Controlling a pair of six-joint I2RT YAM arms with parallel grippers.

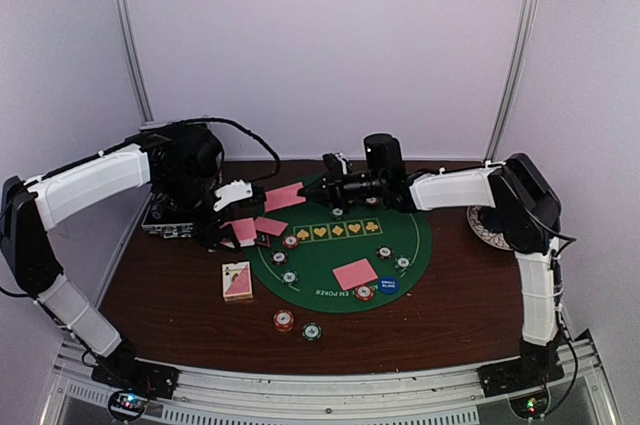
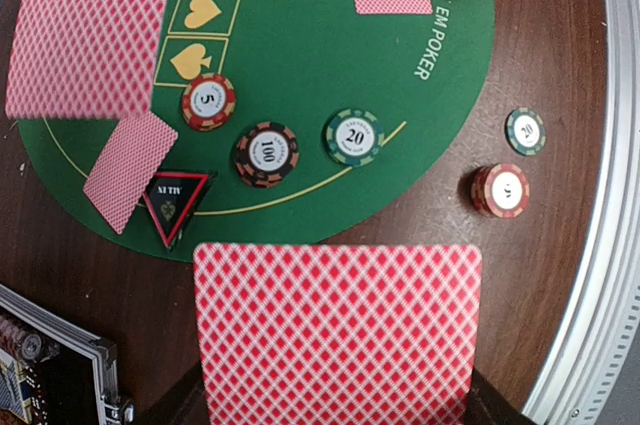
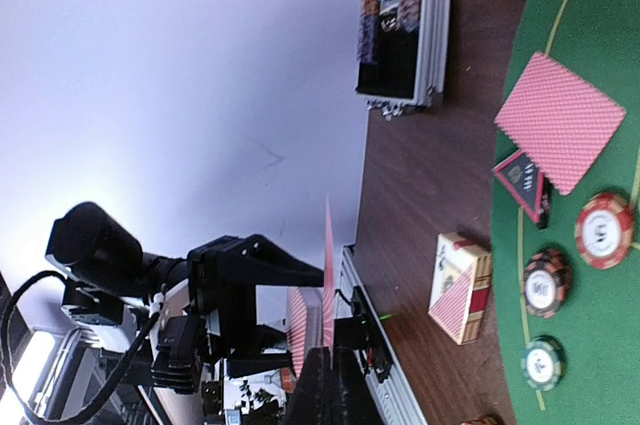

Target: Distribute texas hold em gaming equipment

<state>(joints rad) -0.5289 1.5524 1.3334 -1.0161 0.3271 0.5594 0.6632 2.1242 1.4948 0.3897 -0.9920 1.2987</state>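
My left gripper (image 1: pixel 233 217) is shut across the width of a pink-backed stack of cards (image 2: pixel 337 330), held over the brown table near the green mat's (image 2: pixel 300 55) left edge. My right gripper (image 3: pixel 331 370) is shut on a single pink-backed card (image 3: pixel 328 265), seen edge-on, raised beside the left gripper; it also shows from above (image 1: pixel 285 197). On the mat lie a card (image 2: pixel 130 170), a red triangle (image 2: pixel 175 200), another card (image 1: pixel 355 273), a blue disc (image 1: pixel 388 285) and striped chips (image 2: pixel 266 153). Two chips (image 1: pixel 284 321) sit off the mat in front.
A black silver-edged case (image 1: pixel 170 217) stands open at the back left. A card box (image 1: pixel 237 281) lies on the table left of the mat. A patterned plate (image 1: pixel 482 228) is behind the right arm. The metal rail (image 2: pixel 600 245) runs along the near edge.
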